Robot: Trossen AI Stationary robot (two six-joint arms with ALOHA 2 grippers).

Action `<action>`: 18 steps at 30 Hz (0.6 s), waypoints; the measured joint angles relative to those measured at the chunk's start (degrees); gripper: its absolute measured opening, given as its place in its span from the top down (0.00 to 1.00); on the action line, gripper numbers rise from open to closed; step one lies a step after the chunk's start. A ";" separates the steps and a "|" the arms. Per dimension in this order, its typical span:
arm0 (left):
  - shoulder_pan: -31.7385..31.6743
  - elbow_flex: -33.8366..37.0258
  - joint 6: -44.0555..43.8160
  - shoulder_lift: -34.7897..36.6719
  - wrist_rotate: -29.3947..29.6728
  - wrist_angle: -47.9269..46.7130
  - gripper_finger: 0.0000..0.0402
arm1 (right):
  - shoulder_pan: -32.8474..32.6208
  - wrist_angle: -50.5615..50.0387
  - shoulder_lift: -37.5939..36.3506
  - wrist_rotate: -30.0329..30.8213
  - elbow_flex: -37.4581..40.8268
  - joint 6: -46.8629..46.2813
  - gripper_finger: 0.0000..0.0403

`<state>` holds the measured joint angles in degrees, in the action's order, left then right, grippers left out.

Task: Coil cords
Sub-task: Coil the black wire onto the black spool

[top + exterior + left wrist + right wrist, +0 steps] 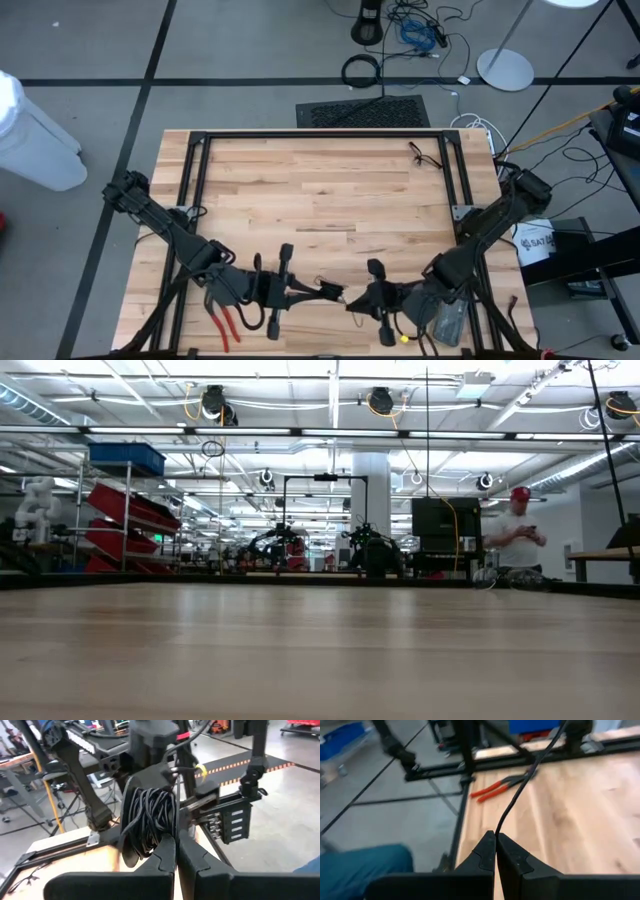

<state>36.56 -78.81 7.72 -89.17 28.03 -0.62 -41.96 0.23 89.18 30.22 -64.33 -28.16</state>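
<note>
Cord (147,820), wound in a black bundle, sits pinched by the left gripper (176,851) at the table's near edge, while the right gripper (496,845), just beside it, clamps the free strand taut, seemingly for winding; red-handled pliers (225,325) lie nearby, another thin wire (425,155) far off.

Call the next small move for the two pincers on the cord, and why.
Probably swing the right pincer round the bundle to lay on one more loop. The left pincer is shut on a bundle of thin black cord loops, and the right one is shut on the cord's free strand, which runs off uncoiled. Both sit close together at the wooden table's near edge.
</note>
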 joint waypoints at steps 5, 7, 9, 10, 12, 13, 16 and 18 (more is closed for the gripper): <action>0.00 0.00 -0.46 0.11 1.92 -1.26 0.99 | -1.39 -7.43 -0.06 -2.17 -3.26 -1.90 1.00; -0.02 0.01 -1.30 0.11 2.36 -2.31 0.99 | -1.96 -10.63 -0.06 -2.17 -4.52 -2.73 1.00; -0.04 0.00 -1.39 0.18 2.49 -3.36 0.99 | -2.70 -13.39 -0.06 -2.11 -6.00 -3.17 1.00; -0.02 0.02 -1.41 0.20 2.51 -3.75 0.99 | -3.08 -14.51 -0.06 -2.12 -6.72 -3.56 1.00; 0.00 0.04 -1.43 0.24 2.51 -4.05 0.99 | -3.77 -16.86 -0.06 -2.06 -7.76 -4.38 1.00; 0.13 0.04 -1.45 0.31 2.49 -4.55 0.99 | -4.11 -18.06 -0.06 -2.03 -8.22 -4.57 1.00; 0.39 0.04 -1.79 0.59 2.49 -5.71 0.99 | -5.01 -21.54 -0.06 -1.79 -9.86 -5.94 1.00; 0.45 0.04 -2.76 0.85 2.48 -6.73 0.99 | -5.66 -23.56 -0.06 -1.62 -10.56 -6.72 1.00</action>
<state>37.00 -78.76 4.96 -88.32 30.51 -7.35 -47.63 -23.33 89.12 28.60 -74.88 -34.88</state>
